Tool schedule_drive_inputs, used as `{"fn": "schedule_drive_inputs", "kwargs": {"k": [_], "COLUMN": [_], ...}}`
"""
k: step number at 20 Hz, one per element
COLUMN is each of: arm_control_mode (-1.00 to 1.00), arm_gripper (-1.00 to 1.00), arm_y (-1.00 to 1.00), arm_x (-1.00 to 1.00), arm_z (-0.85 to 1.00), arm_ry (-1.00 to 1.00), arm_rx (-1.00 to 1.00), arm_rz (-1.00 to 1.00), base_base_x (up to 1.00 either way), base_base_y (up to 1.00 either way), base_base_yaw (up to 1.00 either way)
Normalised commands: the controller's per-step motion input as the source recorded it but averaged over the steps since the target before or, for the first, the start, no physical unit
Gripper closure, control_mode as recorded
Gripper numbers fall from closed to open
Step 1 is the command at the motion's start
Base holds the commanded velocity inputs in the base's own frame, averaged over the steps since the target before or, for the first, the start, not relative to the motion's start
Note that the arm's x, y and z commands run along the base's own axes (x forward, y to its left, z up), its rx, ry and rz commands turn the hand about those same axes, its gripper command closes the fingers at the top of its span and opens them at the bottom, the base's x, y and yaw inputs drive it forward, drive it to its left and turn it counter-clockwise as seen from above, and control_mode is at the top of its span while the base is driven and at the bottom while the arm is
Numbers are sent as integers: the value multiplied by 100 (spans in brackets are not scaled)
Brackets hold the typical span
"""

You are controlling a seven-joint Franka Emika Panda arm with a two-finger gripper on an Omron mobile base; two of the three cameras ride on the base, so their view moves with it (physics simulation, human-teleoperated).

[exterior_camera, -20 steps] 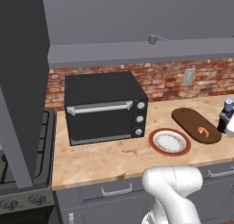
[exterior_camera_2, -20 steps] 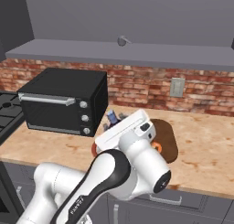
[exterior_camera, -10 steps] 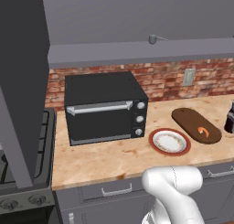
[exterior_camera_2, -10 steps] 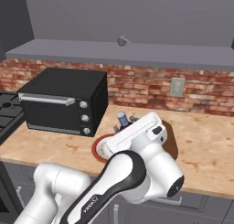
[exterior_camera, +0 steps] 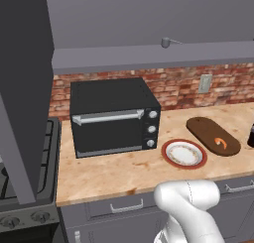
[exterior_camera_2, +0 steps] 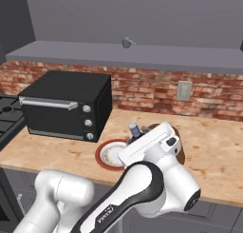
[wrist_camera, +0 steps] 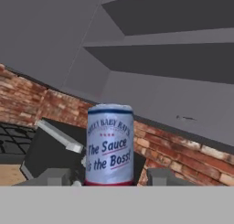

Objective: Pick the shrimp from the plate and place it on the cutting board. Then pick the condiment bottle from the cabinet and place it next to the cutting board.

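In the hand view my gripper (wrist_camera: 108, 177) is shut on the condiment bottle (wrist_camera: 109, 145), whose pale label reads "The Sauce is the Boss"; a finger (wrist_camera: 51, 176) shows on each side of it. In the left base view the dark condiment bottle (exterior_camera: 250, 137) hangs at the right edge, just right of the cutting board (exterior_camera: 207, 132). The shrimp (exterior_camera: 221, 143) lies on the board's near end. The plate (exterior_camera: 184, 154) sits bare left of the board. From the right, the bottle's blue cap (exterior_camera_2: 134, 130) peeks over my arm beside the plate (exterior_camera_2: 105, 155). The cabinet ledge (exterior_camera: 149, 56) runs overhead.
A black toaster oven (exterior_camera: 114, 115) stands on the wooden counter (exterior_camera: 114, 175) left of the plate, with a stove (exterior_camera: 22, 152) beyond it. A brick wall (exterior_camera: 178, 86) with a socket (exterior_camera: 204, 83) backs the counter. Grey drawers (exterior_camera: 124, 207) run below.
The bottle has come down in my gripper and shifted toward the right edge of the left base view. My arm has swung lower over the plate and board.
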Motion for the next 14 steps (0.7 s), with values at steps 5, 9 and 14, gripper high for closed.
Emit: {"fn": "schedule_drive_inputs", "kwargs": {"k": [5,9,14], "arm_control_mode": [-100,-100,-100], "arm_gripper": [100,100,100], "arm_y": [-14,-14,-17], "arm_x": [0,0,6], "arm_z": [-31,-19,-9], "arm_ry": [0,0,0], "arm_rx": [0,0,0], "arm_rz": [0,0,0], "base_base_x": [0,0,0], "base_base_y": [0,0,0], "base_base_yaw": [0,0,0]}}
